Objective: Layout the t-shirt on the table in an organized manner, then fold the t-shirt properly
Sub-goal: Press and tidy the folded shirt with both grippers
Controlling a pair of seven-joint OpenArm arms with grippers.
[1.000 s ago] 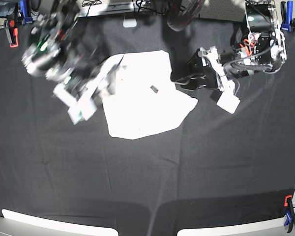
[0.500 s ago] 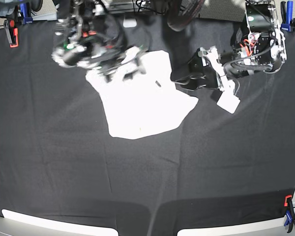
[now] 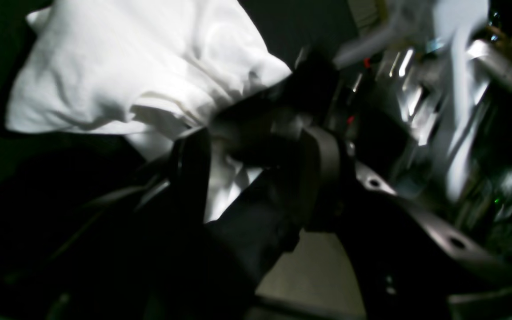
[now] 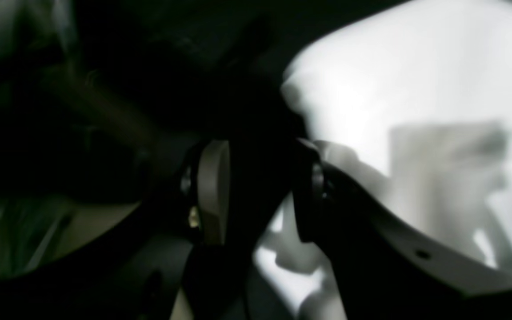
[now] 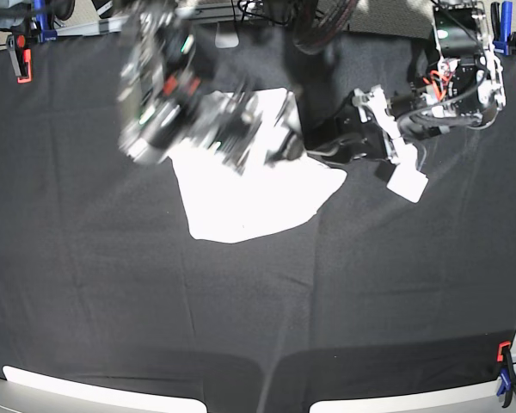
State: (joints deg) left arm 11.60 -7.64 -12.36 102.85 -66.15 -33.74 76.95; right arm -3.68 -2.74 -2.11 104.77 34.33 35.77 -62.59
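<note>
The left gripper point(image 3: 256, 178) stands with its jaws apart at the right edge of the t-shirt point(image 5: 241, 194); white cloth shows between its fingers point(image 3: 189, 173), but whether they pinch it I cannot tell. The right gripper point(image 4: 260, 191) is blurred over the shirt's upper left part, its jaws also apart with a dark gap between them, holding nothing visible. The t-shirt lies white side up on the far middle of the table point(image 5: 241, 318), whose black cloth is wrinkled. Orange-and-blue clamps point(image 5: 19, 53) grip the table's edges.
</note>
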